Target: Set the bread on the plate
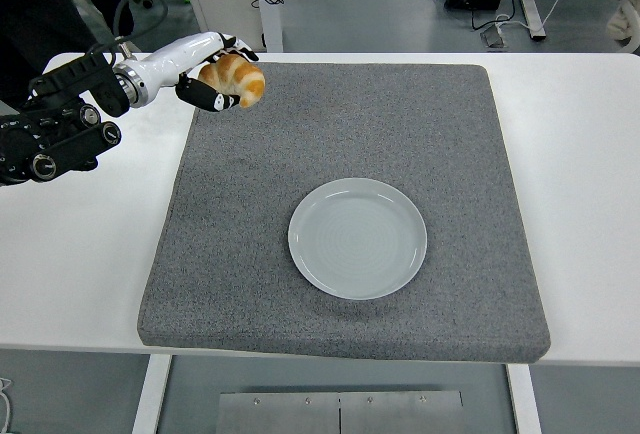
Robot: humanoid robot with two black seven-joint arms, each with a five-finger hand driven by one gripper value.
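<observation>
1. The bread [236, 79], a golden-brown croissant-like roll, is gripped by the left hand [215, 72]; fingers are curled round it from above & below, w/ its right end left showing.
2. Bread & hand are seen over the far-left corner of the mat [400, 124], far-left of the plate [357, 238] and well apart from it. The bread is lifted clear of the mat.
3. The hand is white-shelled w/ black finger segments; it is carried on a black arm [50, 134] entering from the left edge, left of the plate, over bare table [70, 254]. A black cable [135, 4] is looped above the wrist.
4. The plate, pale grey-blue & round, is set on the mat a bit nearer than its centre; nothing is on it.
5. The mat, grey & speckled, is spread under the plate and covers most of the table's middle.
6. The right hand is not seen anywhere in the view.
7. Beyond the table, far from the plate, a grey floor w/ cables & table legs is visible; dark clothing of a person [40, 4] is seen at far left.
</observation>
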